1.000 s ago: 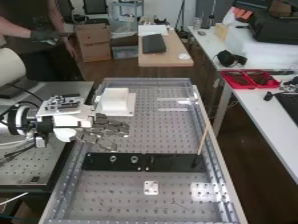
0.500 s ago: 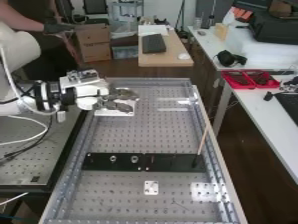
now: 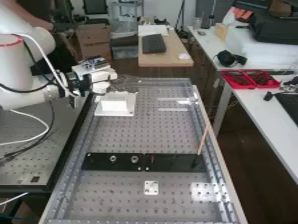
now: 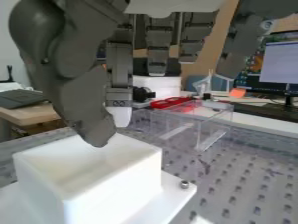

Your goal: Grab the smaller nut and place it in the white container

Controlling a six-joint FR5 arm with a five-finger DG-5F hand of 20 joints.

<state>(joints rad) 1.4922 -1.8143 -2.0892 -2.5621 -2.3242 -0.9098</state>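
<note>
Brown floor (image 3: 236, 175) — wood-topped table (image 3: 163, 60) (cardboard box (image 3: 94, 39) nearby).

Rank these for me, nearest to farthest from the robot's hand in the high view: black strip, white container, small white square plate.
From the hand:
1. White container, far left of the bench.
2. Black strip, across it.
3. Small white square plate, on the strip's camera side.

Under my fingers the grey bench (image 3: 143, 135) was dotted with rows of holes and had rails (image 3: 214, 150) along its long sides. At its far end stood the white container (image 3: 114, 103) on its flat base (image 3: 126, 112), and beside it the clear box (image 4: 207, 124). A black strip (image 3: 174, 162) lay across, nearer, with a small white plate (image 3: 151, 188) apart beyond it, toward the near end
</note>
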